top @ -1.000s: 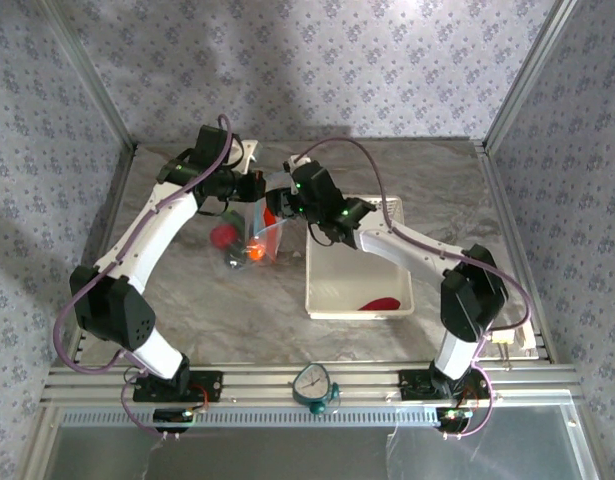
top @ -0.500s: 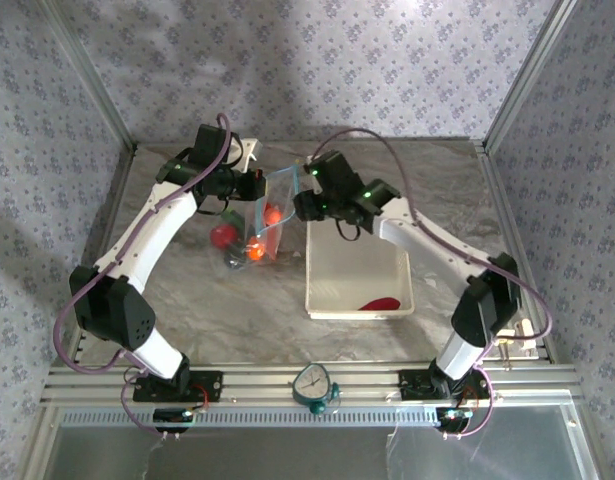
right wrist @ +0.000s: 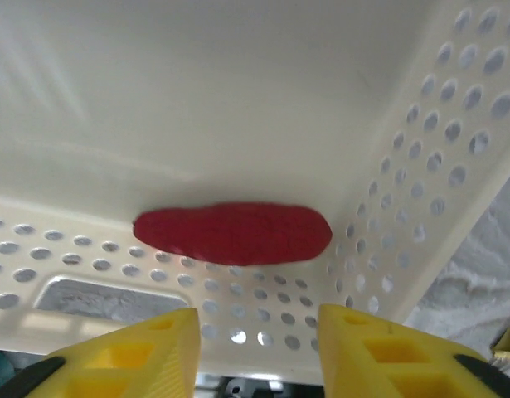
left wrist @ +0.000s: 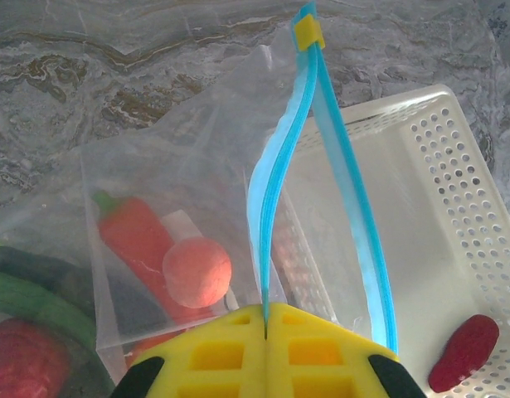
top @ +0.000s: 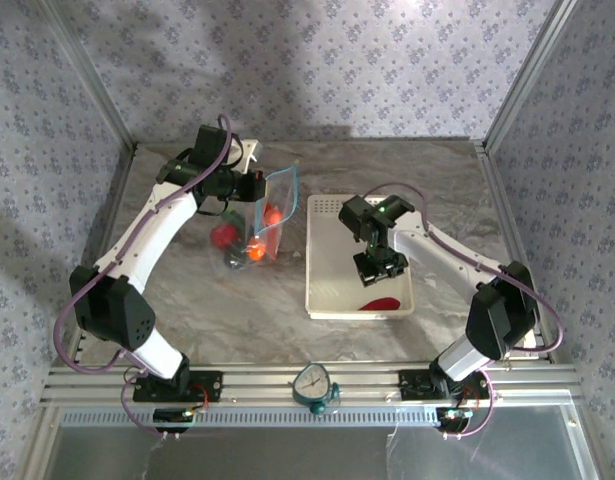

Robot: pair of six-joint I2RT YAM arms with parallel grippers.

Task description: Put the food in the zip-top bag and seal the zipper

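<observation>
In basket, red food (right wrist: 231,233) lies by basket's (top: 310,262) near wall below right hand (top: 379,268).

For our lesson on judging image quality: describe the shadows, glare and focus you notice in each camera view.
Top external: broad soft shadows fall across the patterned walls. Left wrist: the zipper is crisp, while a pale sheen hazes the zip-top bag. Right wrist: the red food looks slightly soft, and the basket looks dull and shaded across its floor.
</observation>
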